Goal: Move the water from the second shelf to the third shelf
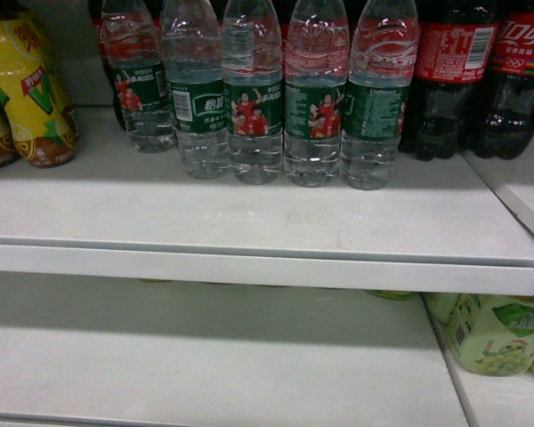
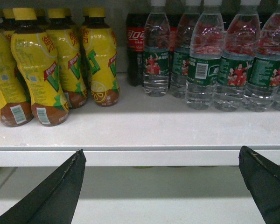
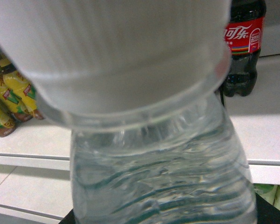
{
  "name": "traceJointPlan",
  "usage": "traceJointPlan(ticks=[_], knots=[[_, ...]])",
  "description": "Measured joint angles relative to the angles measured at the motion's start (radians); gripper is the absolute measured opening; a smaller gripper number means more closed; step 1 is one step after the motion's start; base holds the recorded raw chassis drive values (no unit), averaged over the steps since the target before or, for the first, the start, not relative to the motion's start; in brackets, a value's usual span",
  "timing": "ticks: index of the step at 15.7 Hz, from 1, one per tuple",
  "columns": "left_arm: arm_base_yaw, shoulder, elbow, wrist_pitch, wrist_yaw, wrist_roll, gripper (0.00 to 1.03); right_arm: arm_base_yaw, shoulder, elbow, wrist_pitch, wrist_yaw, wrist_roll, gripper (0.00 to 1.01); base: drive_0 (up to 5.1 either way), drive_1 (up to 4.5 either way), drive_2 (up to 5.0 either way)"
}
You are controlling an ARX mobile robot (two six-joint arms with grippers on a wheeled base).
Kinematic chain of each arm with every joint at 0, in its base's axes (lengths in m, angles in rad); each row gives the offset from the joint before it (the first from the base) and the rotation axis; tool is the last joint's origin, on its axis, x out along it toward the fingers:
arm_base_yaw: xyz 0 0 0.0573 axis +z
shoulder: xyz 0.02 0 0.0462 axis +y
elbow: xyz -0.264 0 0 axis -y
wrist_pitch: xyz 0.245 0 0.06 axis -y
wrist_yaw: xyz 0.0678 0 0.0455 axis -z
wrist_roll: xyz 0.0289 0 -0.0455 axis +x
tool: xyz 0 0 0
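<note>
Left gripper [image 2: 161, 186] level, its 2 dark jaws spread wide apart, right gripper's own parts not discernible

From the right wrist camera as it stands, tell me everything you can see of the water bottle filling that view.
The water bottle fills most of the frame, seen from just above its top. It has a white ribbed cap, a clear collar ring under it, and a clear ribbed plastic shoulder with water showing inside. It stands roughly upright, in front of a white shelf. No label shows here. Dark shapes sit at its lower edges, but whether the right end effector grips it cannot be told.
</note>
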Motion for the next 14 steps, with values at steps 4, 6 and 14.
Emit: traceJointPlan(ticks=[4, 6, 14], knots=[[0.0, 0.0, 0.0, -0.004, 0.001, -0.001, 0.98, 0.0, 0.0, -0.001, -0.002, 0.0, 0.0, 0.45, 0.0, 0.0, 0.0], [0.0, 0.0, 0.0, -0.002, 0.001, 0.0, 0.98, 0.0, 0.0, -0.001, 0.0, 0.0, 0.0, 0.45, 0.0, 0.0, 0.0], [0.0, 0.0, 0.0, 0.0, -0.001, 0.0, 0.98, 0.0, 0.0, -0.001, 0.001, 0.001, 0.003, 0.45, 0.0, 0.0, 0.0]])
